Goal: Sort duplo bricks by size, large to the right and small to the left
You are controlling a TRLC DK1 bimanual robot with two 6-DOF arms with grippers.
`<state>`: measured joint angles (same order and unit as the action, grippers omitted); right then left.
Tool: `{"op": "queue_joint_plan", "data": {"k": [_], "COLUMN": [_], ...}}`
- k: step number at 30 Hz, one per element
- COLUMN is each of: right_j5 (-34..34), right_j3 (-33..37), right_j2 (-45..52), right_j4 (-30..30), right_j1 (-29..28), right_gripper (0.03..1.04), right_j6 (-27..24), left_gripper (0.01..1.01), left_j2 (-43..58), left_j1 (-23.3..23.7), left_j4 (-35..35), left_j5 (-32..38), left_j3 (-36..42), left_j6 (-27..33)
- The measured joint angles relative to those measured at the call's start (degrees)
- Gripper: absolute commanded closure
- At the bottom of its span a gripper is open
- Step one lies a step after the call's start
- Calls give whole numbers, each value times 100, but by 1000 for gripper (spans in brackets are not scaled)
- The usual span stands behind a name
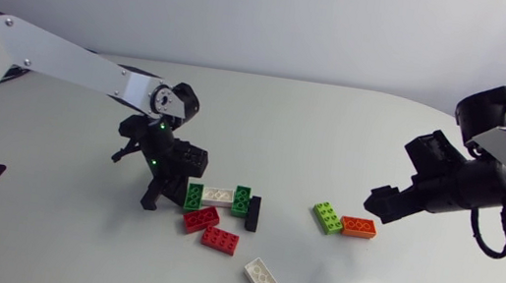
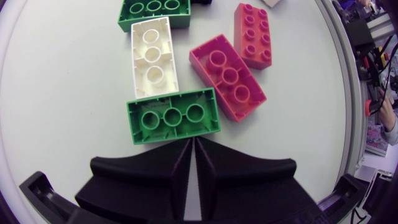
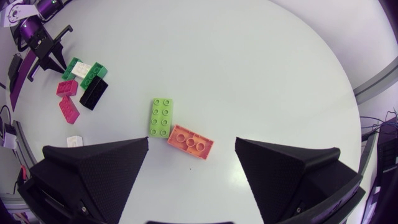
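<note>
1. The left tool has its two fingers pressed together. It holds nothing.
2. It points down at the desk, near the middle, a bit to the left.
3. A green brick lies right at the tips of the left tool. I cannot tell if they touch. The brick lies upside down, with its round holes showing.
4. A white brick lies just past the green brick, also upside down, with its end against the green brick's long side.
5. After the white brick comes a second green brick, and a black brick lies next to that one.
6. A red brick and another red brick lie close in front of this row.
7. A lone white brick lies by itself, nearer the front edge of the desk.
8. The right tool has its fingers spread wide. It holds nothing.
9. It hangs over the right half of the desk.
10. A lime brick and an orange brick lie together near the right tool. Their corners touch.
11. These two bricks are well apart from the bunch by the left tool.
</note>
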<state>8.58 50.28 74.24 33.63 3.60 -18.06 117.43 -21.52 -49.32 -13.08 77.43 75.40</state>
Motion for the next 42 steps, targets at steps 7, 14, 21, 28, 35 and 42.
{"op": "queue_joint_plan", "data": {"k": [7,14,21,28,35,42], "right_j5": [26,146,197,273,341,398], "right_j3": [-149,-293,-369,-420,-435,-428], "right_j2": [-131,-168,-243,-286,-297,-278], "right_j4": [61,74,76,76,76,42], "right_j1": [-280,-560,-841,-1036,-1036,-660], "right_gripper": [61,61,61,61,61,61], "right_j6": [-153,-286,-431,-555,-555,-455], "left_gripper": [956,956,957,957,915,56], "left_j2": [422,785,1224,1633,1657,1596], "left_j1": [-306,-686,-1010,-1237,-1200,-492], "left_j4": [-249,-385,-614,-710,-907,-975], "left_j5": [0,-2,-4,-28,-186,-433], "left_j3": [702,1224,1967,2719,2983,3515], "left_j6": [-142,-308,-424,-601,-813,-1902]}}
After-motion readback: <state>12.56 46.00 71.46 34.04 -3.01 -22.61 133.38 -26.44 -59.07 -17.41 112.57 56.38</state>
